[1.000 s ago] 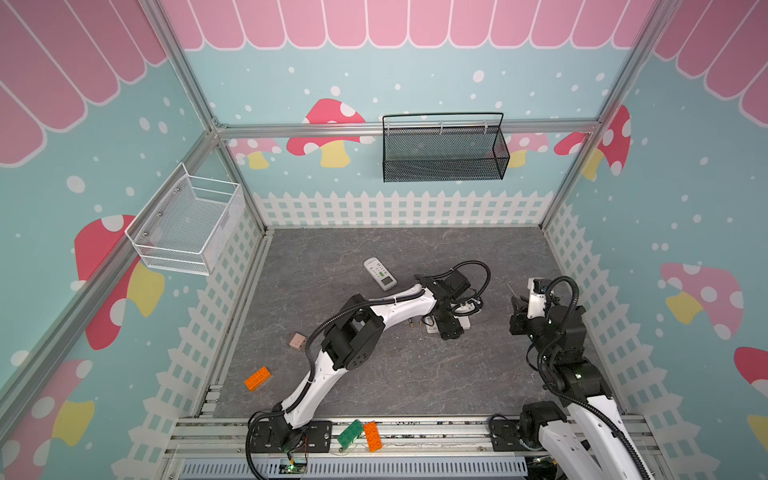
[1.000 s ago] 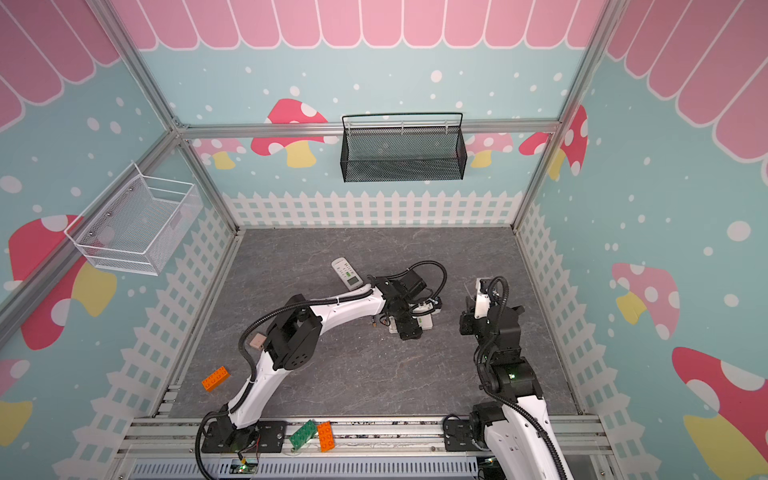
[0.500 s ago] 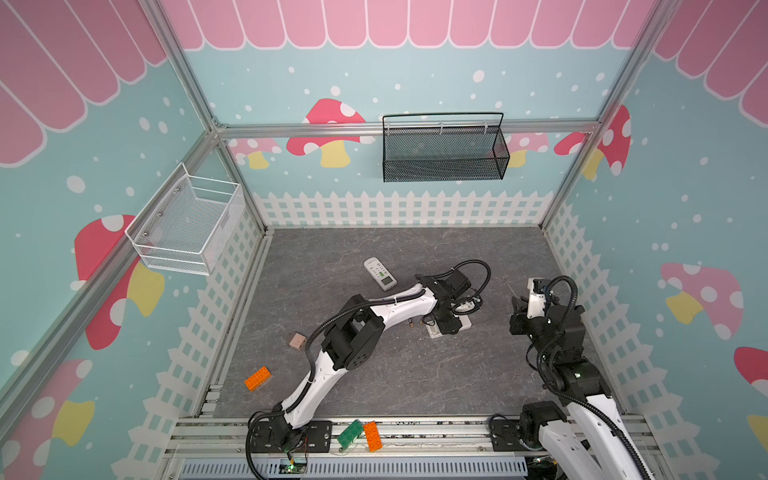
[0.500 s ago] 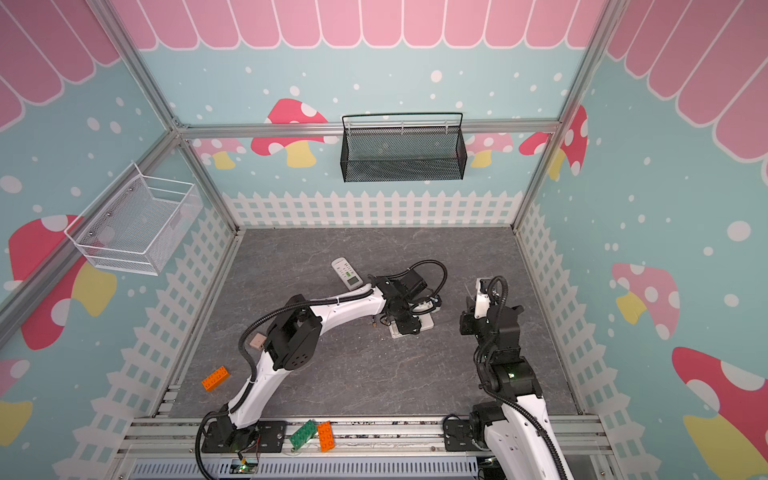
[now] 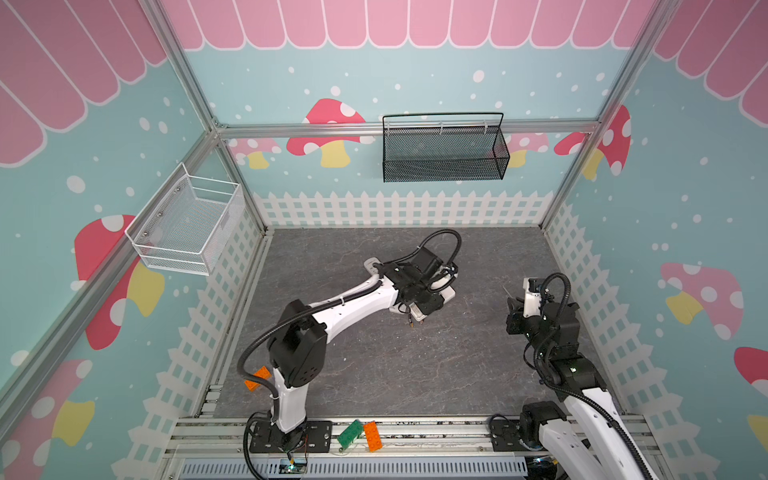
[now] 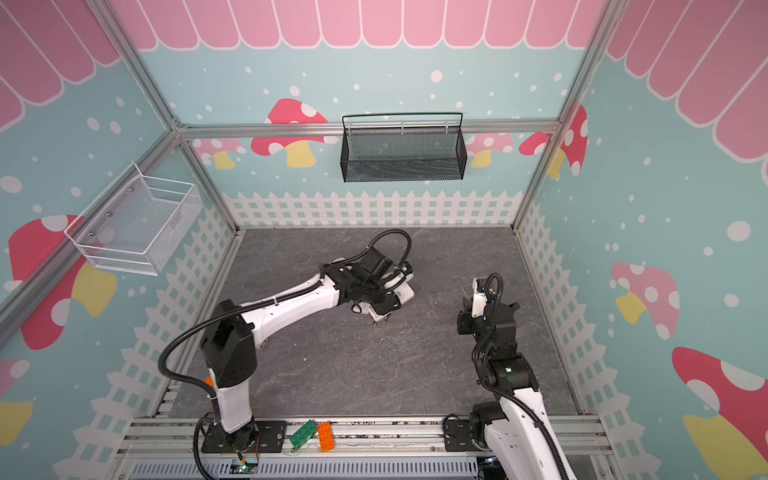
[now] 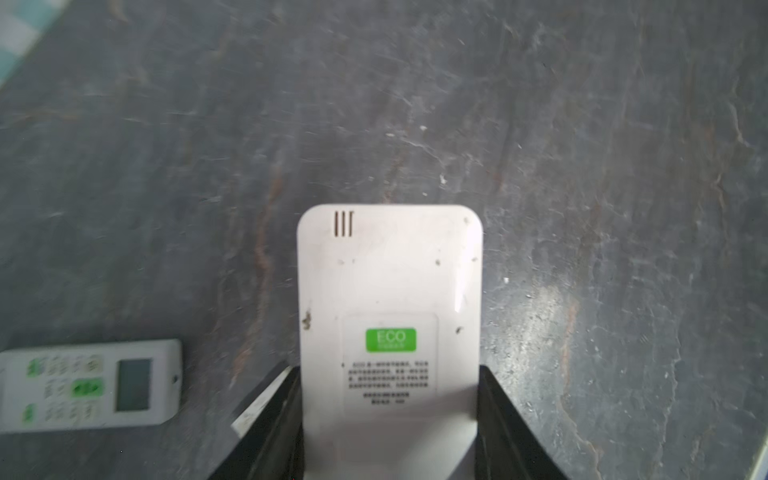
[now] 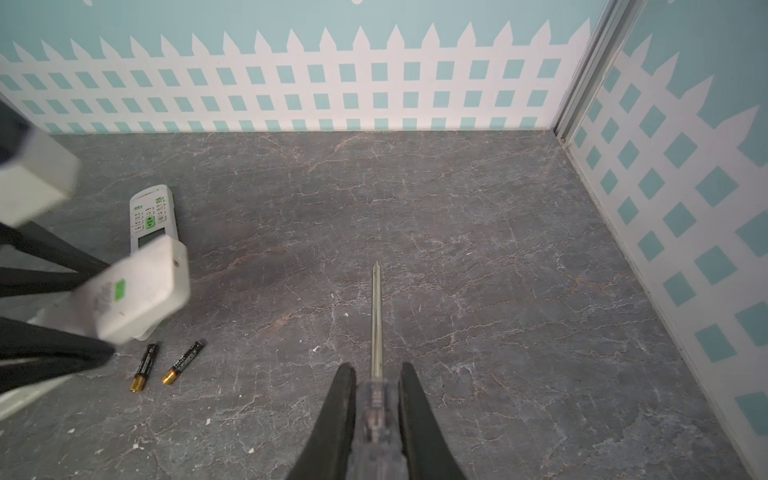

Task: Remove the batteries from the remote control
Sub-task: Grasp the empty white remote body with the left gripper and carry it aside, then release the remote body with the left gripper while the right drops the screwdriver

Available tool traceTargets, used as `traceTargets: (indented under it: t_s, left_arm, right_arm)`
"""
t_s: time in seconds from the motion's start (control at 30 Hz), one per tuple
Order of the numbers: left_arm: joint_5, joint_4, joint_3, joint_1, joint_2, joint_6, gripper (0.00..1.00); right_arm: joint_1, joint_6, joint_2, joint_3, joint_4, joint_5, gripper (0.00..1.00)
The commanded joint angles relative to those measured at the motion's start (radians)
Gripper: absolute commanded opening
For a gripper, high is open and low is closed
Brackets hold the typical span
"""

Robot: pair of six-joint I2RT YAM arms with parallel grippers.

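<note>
Gripping the white remote (image 7: 390, 270) by its sides, the left claw (image 7: 386, 376) holds it back-up; two batteries (image 8: 144, 366) lie on the tabletop (image 8: 457, 249) just beside it, right claw (image 8: 377, 370) pinching the screwdriver (image 8: 376, 316).

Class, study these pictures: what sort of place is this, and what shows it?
Likely a robot test cell, dressed like a playroom: a left arm and right arm mounted on a rail, a mushroom wall, a black basket.
</note>
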Motion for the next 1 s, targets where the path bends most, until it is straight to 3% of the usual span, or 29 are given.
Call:
traceTargets:
  t_s: [0.0, 0.2, 0.43, 0.7, 0.97]
  left_arm:
    - [-0.057, 0.081, -0.118, 0.063, -0.095, -0.095, 0.41]
    - [-0.129, 0.175, -0.299, 0.213, -0.224, -0.174, 0.38]
    - [-0.146, 0.281, -0.476, 0.396, -0.311, -0.288, 0.37]
    - [-0.182, 0.327, -0.576, 0.511, -0.313, -0.399, 0.38]
    - [-0.205, 0.333, -0.595, 0.547, -0.254, -0.465, 0.41]
  right_arm:
    - [-0.006, 0.101, 0.023, -0.044, 0.100, -0.005, 0.00]
    - [-0.006, 0.291, 0.075, -0.122, 0.278, 0.052, 0.00]
    - [-0.008, 0.319, 0.168, -0.205, 0.485, 0.100, 0.00]
    - [-0.023, 0.374, 0.321, -0.313, 0.784, 0.066, 0.00]
    - [-0.028, 0.421, 0.514, -0.349, 0.965, 0.021, 0.00]
